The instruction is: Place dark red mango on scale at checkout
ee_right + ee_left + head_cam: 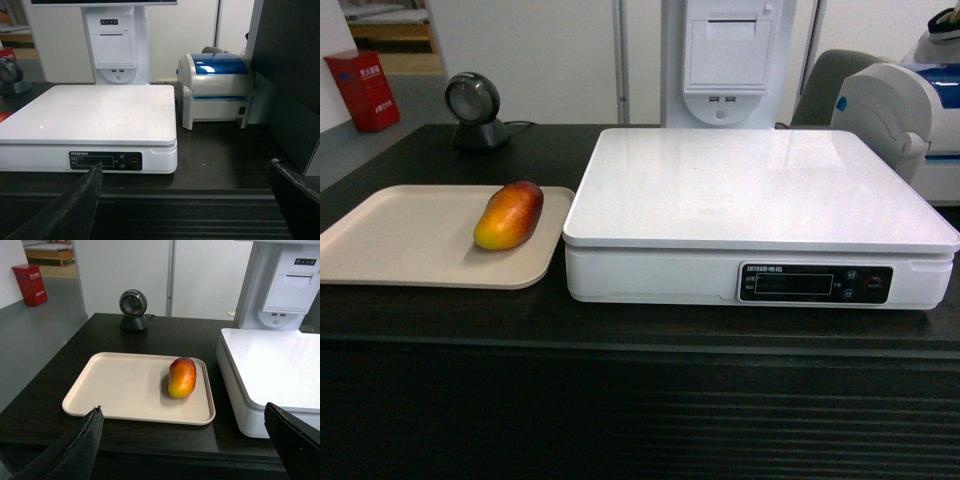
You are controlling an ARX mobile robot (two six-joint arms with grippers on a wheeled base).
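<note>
Dark red mango [508,215] lies on the beige tray [380,240], left of the scale [760,190]. Both grippers, left gripper [185,440] and right gripper [185,200], spread wide, empty. Smooth, glossy, probably slippery; grip gently across its middle.

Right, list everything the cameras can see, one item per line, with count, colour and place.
dark red mango: one, red fading to orange-yellow, lying on the tray's right part
tray: one, beige, on the counter left of the scale
scale: one, white with a dark display strip, on the counter, platter bare
checkout counter: one, dark brown-black, ribbed front
barcode scanner: one, dark grey, round, at the counter's back left
label printer: one, white-grey with a blue lid, right of the scale
terminal stand: one, white, behind the scale
red box: one, on the floor, far left
left gripper: open, black fingers, short of the tray
right gripper: open, black fingers, before the scale
</note>
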